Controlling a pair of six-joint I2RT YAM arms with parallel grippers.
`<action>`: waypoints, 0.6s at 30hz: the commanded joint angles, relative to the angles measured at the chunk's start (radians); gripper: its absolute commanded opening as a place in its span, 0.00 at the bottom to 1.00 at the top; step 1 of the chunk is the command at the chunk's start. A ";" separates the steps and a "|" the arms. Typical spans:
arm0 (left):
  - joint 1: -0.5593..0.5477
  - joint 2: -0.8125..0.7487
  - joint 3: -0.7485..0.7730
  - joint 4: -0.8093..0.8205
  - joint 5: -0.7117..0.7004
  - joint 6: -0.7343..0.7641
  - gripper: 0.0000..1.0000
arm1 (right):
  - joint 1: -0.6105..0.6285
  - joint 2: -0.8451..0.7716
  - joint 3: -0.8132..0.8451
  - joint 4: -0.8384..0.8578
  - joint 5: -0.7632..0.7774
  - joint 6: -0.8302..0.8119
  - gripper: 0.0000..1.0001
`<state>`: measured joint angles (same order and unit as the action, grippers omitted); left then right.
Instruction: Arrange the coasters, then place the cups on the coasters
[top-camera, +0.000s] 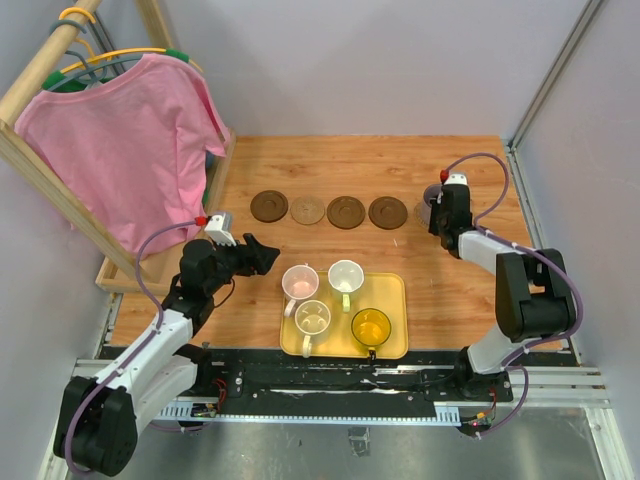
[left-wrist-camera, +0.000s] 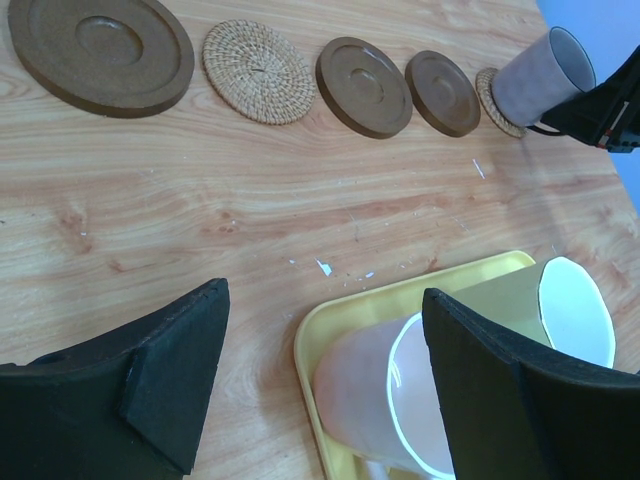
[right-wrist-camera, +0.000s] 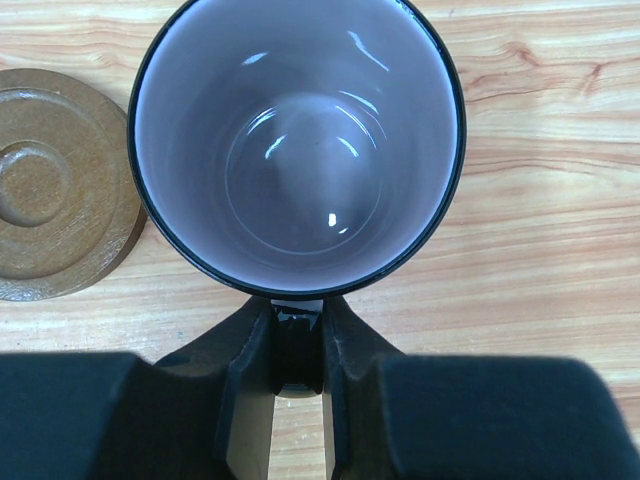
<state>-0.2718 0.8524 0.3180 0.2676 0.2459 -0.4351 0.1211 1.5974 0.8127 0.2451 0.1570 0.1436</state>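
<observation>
Greyish purple cup (right-wrist-camera: 295, 140) hides what it stands on from the right wrist; left wrist shows only a sliver of woven coaster (left-wrist-camera: 486, 95) beneath it; pink cup (left-wrist-camera: 365, 395) cropped at bottom edge.

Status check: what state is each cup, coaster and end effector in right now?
purple cup: upright, at fifth coaster.
right end effector: shut on purple cup's handle.
left end effector: open, empty, facing pink cup.
other four coasters: in a row, bare.
other four cups: upright on yellow tray.
</observation>
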 joint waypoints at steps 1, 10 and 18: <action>-0.006 -0.019 0.008 0.023 -0.007 -0.001 0.82 | -0.015 0.013 0.064 0.056 0.014 -0.014 0.01; -0.007 -0.020 0.006 0.022 -0.008 0.001 0.82 | -0.017 0.008 0.066 0.026 0.019 0.000 0.12; -0.007 -0.028 0.004 0.020 -0.010 -0.001 0.82 | -0.017 -0.022 0.042 -0.003 0.026 0.022 0.47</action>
<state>-0.2718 0.8440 0.3180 0.2676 0.2440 -0.4351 0.1207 1.6146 0.8391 0.2222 0.1604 0.1539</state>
